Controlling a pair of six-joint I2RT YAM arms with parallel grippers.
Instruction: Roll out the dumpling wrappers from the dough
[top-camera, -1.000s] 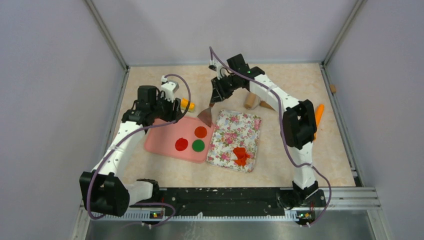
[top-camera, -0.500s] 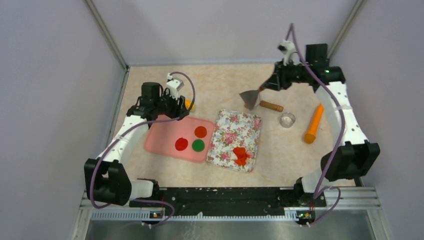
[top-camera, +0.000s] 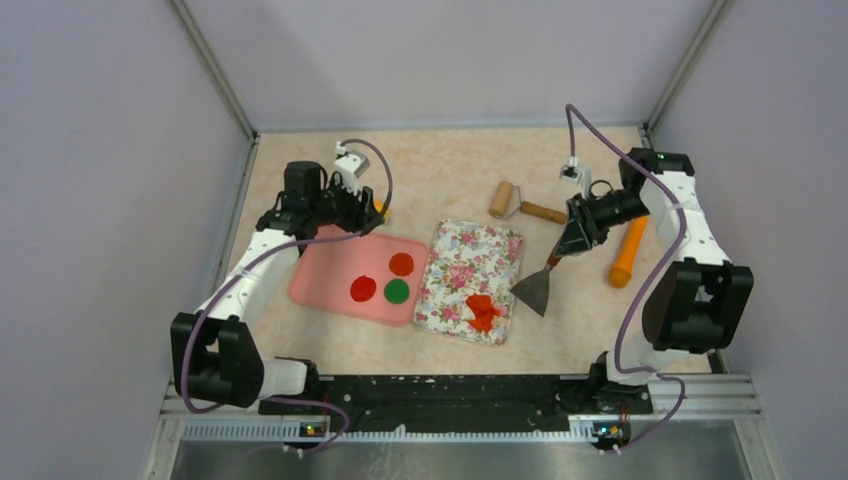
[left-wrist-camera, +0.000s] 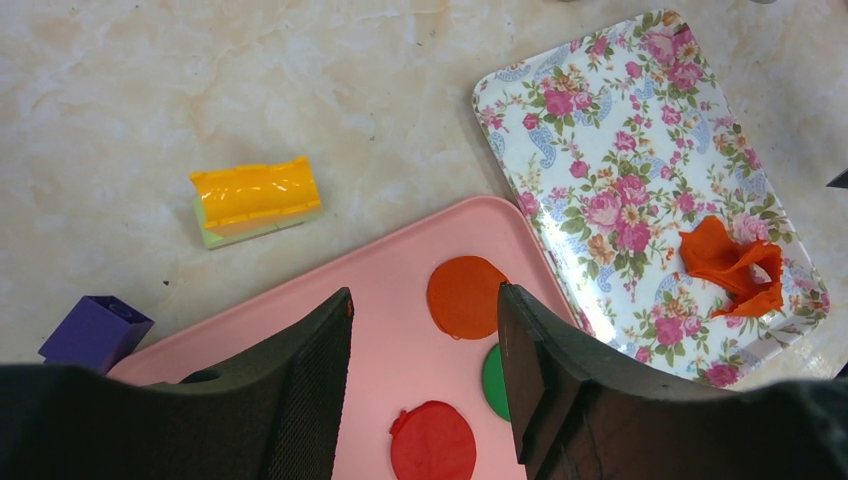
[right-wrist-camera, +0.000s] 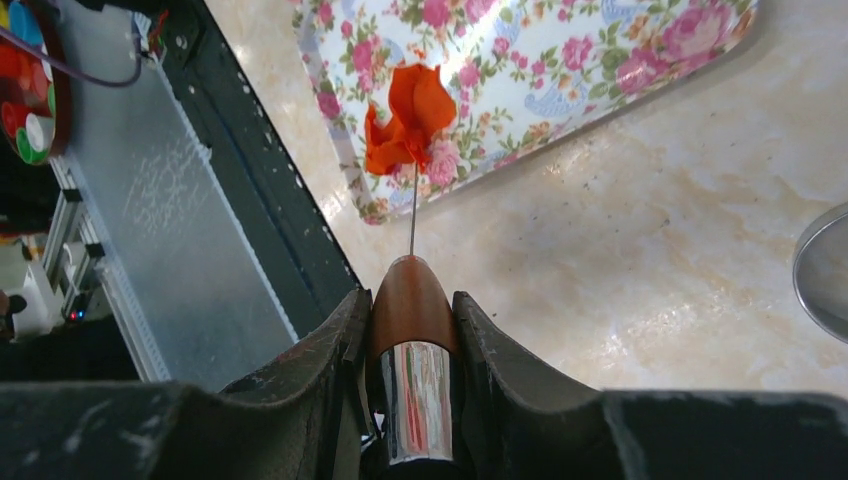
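Scrap-gathering step, likely: right gripper (right-wrist-camera: 410, 300) pinches scraper (top-camera: 533, 291), blade seemingly just right of dough (top-camera: 483, 310), lower centre, next set down on the table; left gripper (left-wrist-camera: 425, 320) spread, empty.

Top cam: fixed, high, above & behind the arm bases; looks down & fwd over the whole table (top-camera: 440, 170); far off, so both arms show in full. Left wrist cam: just behind the left gripper (left-wrist-camera: 425, 300), facing almost straight down; close; its 2 fingers (left-wrist-camera: 310, 390) fill the bottom edge, w/ the pink tray (left-wrist-camera: 380, 310) seen between them. Right wrist cam: behind the right gripper (right-wrist-camera: 410, 300), low & slanted, looking along the scraper (right-wrist-camera: 414, 390) toward the floral tray; very close. All 3 views share the floral tray (top-camera: 470, 250) & the dough (top-camera: 482, 310) on it; top & left wrist views also share the pink tray.
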